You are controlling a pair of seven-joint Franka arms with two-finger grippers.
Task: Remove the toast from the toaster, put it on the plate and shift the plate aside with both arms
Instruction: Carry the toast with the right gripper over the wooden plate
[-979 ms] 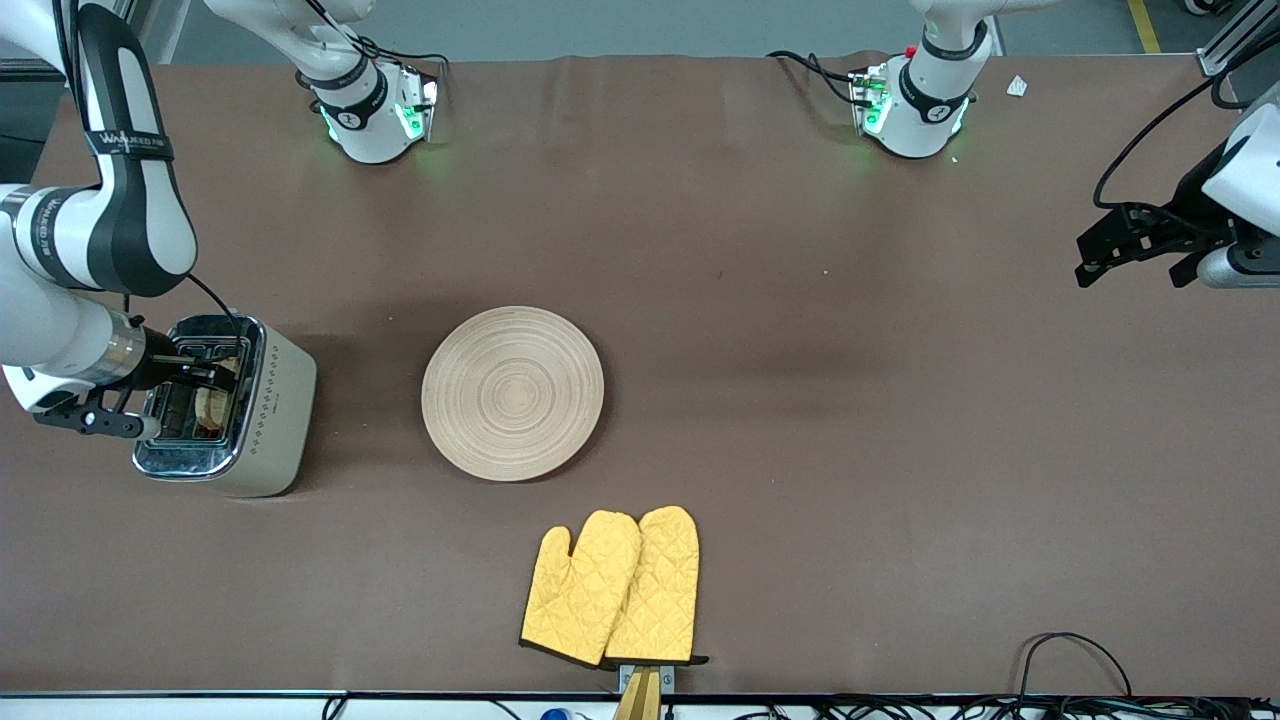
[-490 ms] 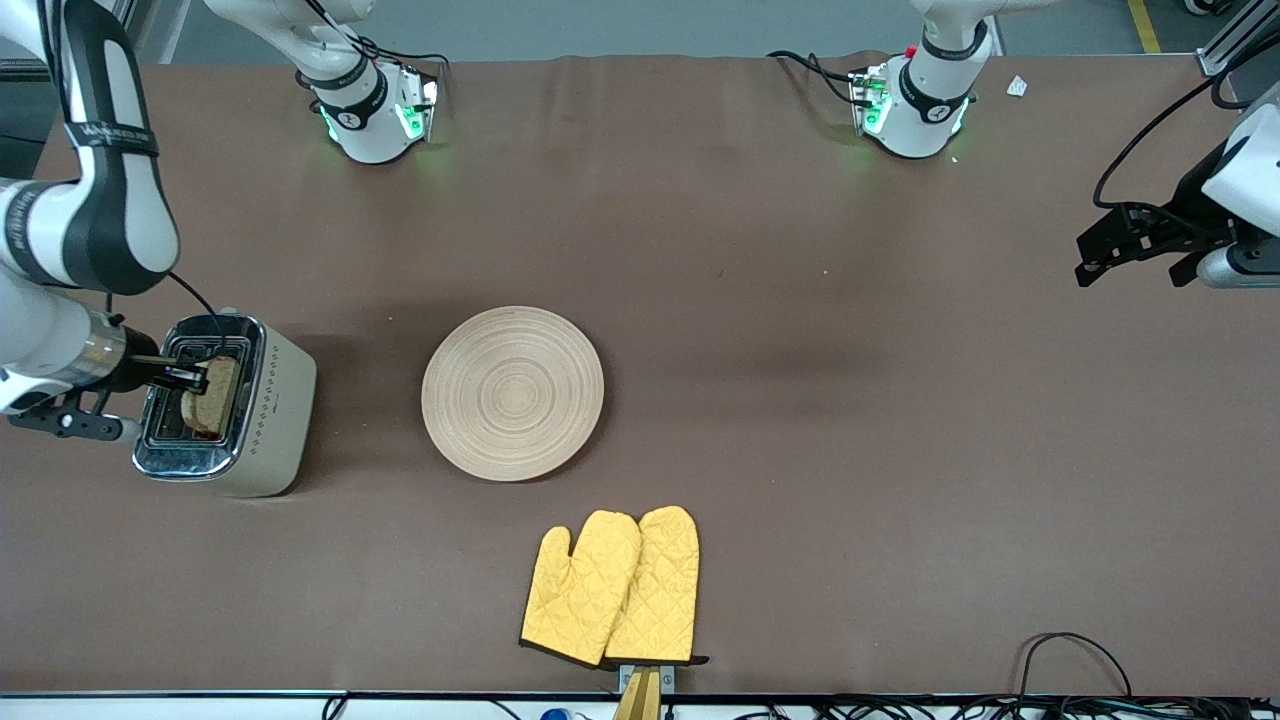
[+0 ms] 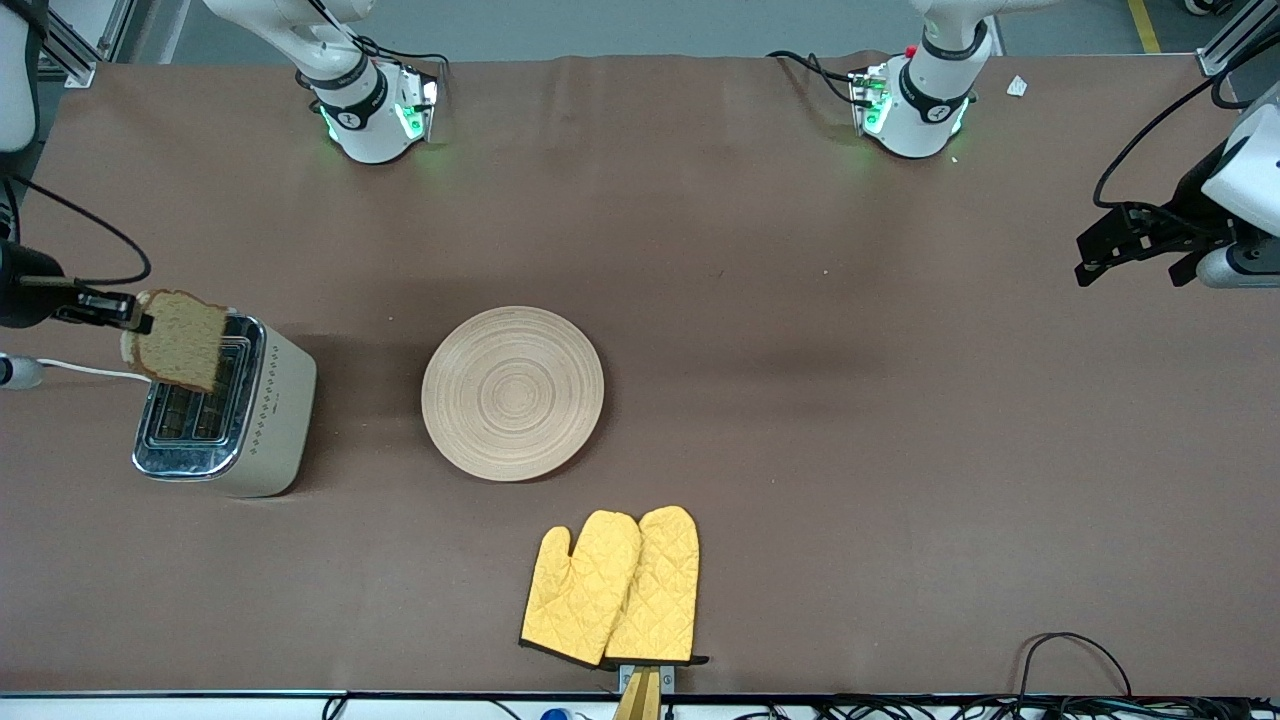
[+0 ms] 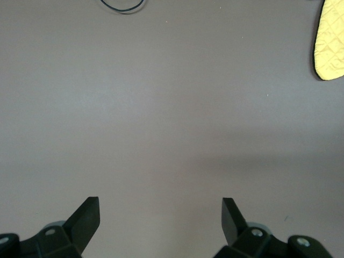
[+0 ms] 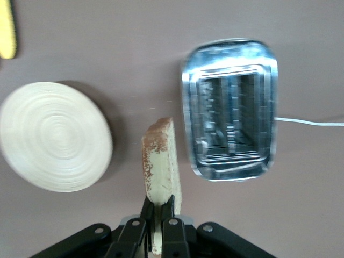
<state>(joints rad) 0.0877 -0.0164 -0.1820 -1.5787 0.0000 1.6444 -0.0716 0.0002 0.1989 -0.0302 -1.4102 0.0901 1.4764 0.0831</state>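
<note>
My right gripper (image 3: pixel 135 318) is shut on the toast (image 3: pixel 178 339), a light brown slice with a darker crust, and holds it in the air over the toaster (image 3: pixel 226 407). In the right wrist view the toast (image 5: pixel 160 166) stands on edge between my fingers (image 5: pixel 141 226), with the toaster (image 5: pixel 230 110) and the plate (image 5: pixel 54 135) below. The round beige wooden plate (image 3: pixel 513 392) lies mid-table, bare. My left gripper (image 3: pixel 1130 245) is open and empty, up over the left arm's end of the table; its wrist view shows the two spread fingers (image 4: pixel 86 217) over bare table.
Two yellow quilted oven mitts (image 3: pixel 615 588) lie nearer the front camera than the plate; one mitt's edge (image 4: pixel 329 40) shows in the left wrist view. A white cord (image 3: pixel 70 370) runs from the toaster. Cables (image 3: pixel 1075 650) lie at the table's front edge.
My right gripper has lifted the toast up out of the toaster slot and clear above it. The left arm has not moved.
</note>
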